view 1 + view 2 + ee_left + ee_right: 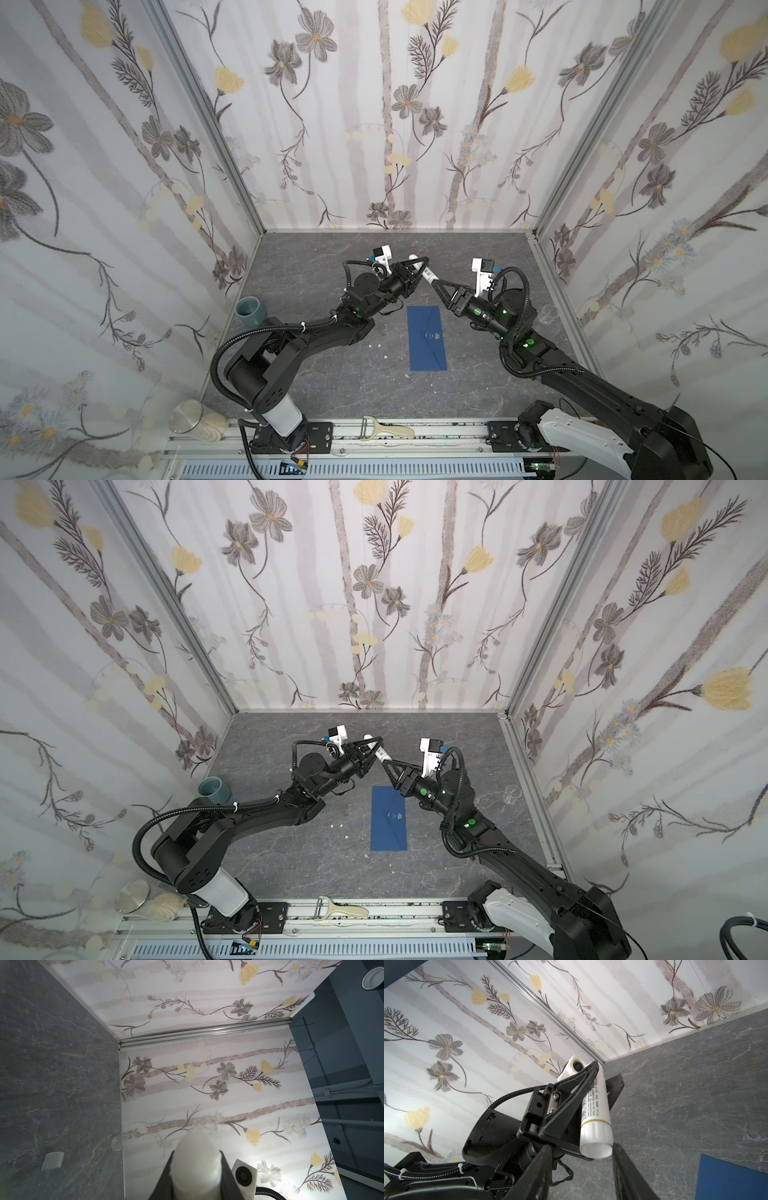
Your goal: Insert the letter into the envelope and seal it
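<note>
The dark navy envelope (427, 337) (388, 818) (733, 1180) lies flat mid-table with its pointed flap folded down. No view shows the letter. Above the table behind the envelope, my left gripper (419, 262) (371, 742) (197, 1153) (602, 1076) is shut on a white glue stick (424, 273) (380, 754) (197, 1167) (596, 1118). My right gripper (434, 283) (385, 763) (581, 1147) stands open at the stick's free end. That end sits just at the fingertips, close to one finger.
A grey-blue cup (250, 311) stands by the left wall and a clear beaker (548, 313) (122, 1141) by the right wall. A metal-lidded jar (187, 419) and a peeler (386, 432) lie at the front rail. Small white scraps (379, 345) dot the table left of the envelope.
</note>
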`<state>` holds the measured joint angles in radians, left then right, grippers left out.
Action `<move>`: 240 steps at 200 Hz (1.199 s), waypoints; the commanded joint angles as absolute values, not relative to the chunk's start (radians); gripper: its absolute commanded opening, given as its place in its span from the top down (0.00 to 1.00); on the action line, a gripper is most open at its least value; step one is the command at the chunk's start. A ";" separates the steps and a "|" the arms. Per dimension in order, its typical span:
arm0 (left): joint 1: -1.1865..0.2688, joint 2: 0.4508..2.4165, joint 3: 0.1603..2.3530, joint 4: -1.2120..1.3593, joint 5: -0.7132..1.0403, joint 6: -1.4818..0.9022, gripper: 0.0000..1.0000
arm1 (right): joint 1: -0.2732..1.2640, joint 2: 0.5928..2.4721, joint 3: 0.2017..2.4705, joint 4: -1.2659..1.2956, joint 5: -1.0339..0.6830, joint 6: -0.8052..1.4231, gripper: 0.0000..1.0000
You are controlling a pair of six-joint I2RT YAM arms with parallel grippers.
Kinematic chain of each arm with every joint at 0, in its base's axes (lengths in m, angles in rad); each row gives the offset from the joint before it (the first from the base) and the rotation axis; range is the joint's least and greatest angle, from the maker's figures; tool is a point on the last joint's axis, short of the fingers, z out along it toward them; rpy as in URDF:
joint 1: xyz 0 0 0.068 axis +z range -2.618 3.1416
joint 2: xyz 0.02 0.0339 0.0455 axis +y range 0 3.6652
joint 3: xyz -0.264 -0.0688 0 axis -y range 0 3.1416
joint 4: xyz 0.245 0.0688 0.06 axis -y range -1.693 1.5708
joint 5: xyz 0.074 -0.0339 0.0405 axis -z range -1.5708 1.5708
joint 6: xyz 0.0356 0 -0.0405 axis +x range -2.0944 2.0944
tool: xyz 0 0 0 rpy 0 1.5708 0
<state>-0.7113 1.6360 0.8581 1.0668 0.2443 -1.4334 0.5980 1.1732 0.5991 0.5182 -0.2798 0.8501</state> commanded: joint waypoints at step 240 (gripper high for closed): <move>-0.741 1.632 0.815 1.117 0.283 -1.520 1.00 | 0.651 1.227 0.743 0.214 -0.076 0.548 0.96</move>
